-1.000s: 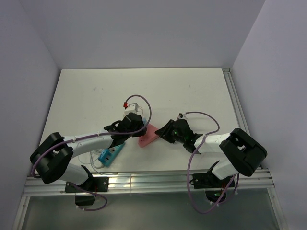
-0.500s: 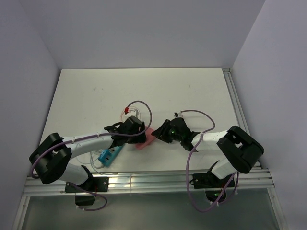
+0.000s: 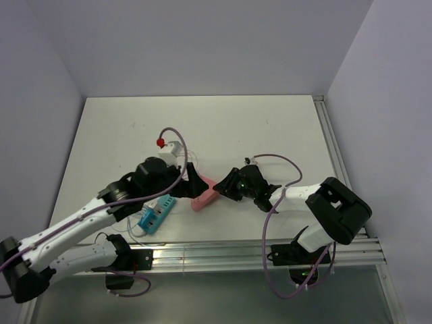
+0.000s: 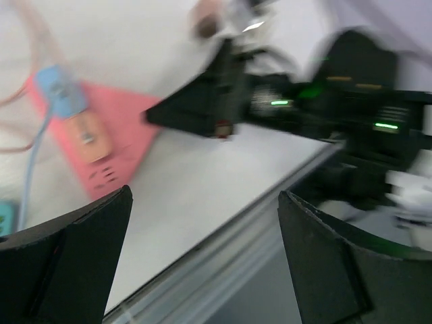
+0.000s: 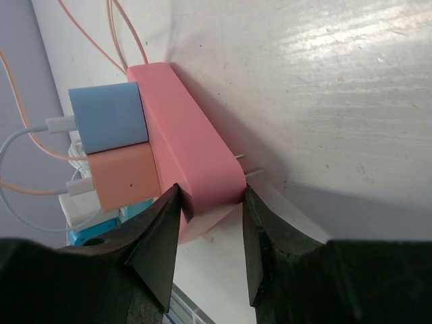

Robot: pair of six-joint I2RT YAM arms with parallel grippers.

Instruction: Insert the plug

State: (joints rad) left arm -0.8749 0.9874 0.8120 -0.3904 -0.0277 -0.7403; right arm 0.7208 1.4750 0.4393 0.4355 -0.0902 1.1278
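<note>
A pink socket block point(image 5: 182, 155) lies on the white table, with two metal prongs point(image 5: 246, 172) sticking out of its side. A blue plug point(image 5: 108, 117) and an orange plug point(image 5: 125, 177) sit side by side on its face, each with a thin cable. My right gripper point(image 5: 210, 223) is shut on the block's near end, one finger on each side. In the top view the block point(image 3: 204, 194) sits between both arms. My left gripper point(image 4: 204, 196) is open and empty, raised above the table beside the block point(image 4: 111, 158).
A blue power strip point(image 3: 156, 213) lies just left of the pink block near the table's front edge. Thin cables loop behind the block. The metal rail point(image 3: 202, 255) runs along the front edge below both grippers.
The left gripper has opened and lifted away from the plugs on the pink block, its arm swinging back to the left. The right gripper keeps its grip on the block.
</note>
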